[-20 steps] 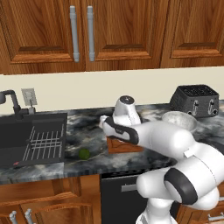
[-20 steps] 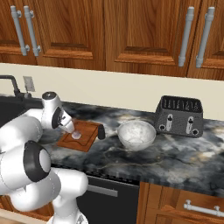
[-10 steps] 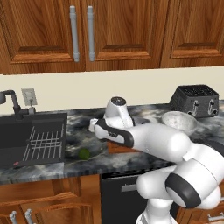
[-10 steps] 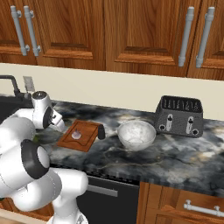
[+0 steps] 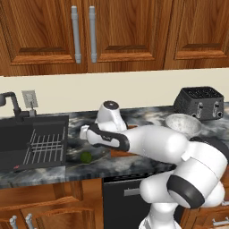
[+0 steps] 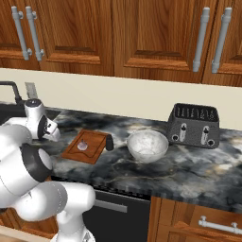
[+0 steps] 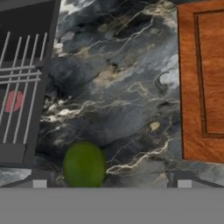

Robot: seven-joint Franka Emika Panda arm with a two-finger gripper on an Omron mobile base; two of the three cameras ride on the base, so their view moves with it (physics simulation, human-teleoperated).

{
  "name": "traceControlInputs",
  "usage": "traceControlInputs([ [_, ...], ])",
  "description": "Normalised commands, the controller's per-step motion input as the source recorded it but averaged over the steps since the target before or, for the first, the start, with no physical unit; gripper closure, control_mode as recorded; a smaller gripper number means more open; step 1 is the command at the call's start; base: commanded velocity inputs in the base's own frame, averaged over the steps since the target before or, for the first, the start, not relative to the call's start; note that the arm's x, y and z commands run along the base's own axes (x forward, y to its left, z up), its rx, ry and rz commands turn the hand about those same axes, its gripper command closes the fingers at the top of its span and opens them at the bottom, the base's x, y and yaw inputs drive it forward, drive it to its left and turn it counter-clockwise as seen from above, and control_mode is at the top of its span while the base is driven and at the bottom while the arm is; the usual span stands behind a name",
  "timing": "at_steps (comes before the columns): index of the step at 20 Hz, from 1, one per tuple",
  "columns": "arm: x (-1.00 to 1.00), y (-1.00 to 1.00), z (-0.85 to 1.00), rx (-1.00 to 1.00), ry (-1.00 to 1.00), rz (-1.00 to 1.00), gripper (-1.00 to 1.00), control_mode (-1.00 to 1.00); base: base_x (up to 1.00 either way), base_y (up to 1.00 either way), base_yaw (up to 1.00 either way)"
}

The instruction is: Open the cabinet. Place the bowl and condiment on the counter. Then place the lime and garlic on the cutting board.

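Note:
My gripper [image 7: 111, 181] hangs open above the counter [image 7: 113, 87], between the sink and the cutting board [image 7: 203, 83]. The green lime [image 7: 84, 165] lies on the stone just inside the left fingertip [image 7: 39, 180], untouched. From the left base, the gripper [image 5: 84, 133] sits a little above and behind the lime [image 5: 86, 157]. The whitish garlic [image 6: 82, 145] rests on the cutting board [image 6: 94, 139]. The black condiment [image 6: 109, 142] stands at the board's right edge, and the silver bowl [image 6: 147, 144] stands on the counter [image 6: 189, 160]. Both cabinet [image 5: 82, 31] doors are shut.
A black sink with a wire rack [image 5: 42, 145] lies left of the lime, with a faucet [image 5: 13, 105] behind it. A black toaster [image 6: 194, 125] stands at the back right. My own arm [image 5: 152, 143] stretches across the board in the left base view.
The arm swung left, off the cutting board and over to the stone beside the sink. The garlic stays on the board. The jaws stayed open.

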Motion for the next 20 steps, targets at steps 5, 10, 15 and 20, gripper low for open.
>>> traceControlInputs([
  [5,-0.28,0.31,0.00,-0.02,0.00,0.07,-1.00,-1.00,0.00,0.00,0.00],
  [10,-0.31,0.13,-0.01,-0.02,0.00,0.01,-1.00,-1.00,0.00,0.00,0.00],
  [15,-0.12,0.02,-0.07,-0.03,0.00,0.00,-1.00,-1.00,0.00,0.00,0.00],
  [20,0.07,0.06,-0.22,-0.06,0.00,0.00,-1.00,-1.00,0.00,0.00,0.00],
])
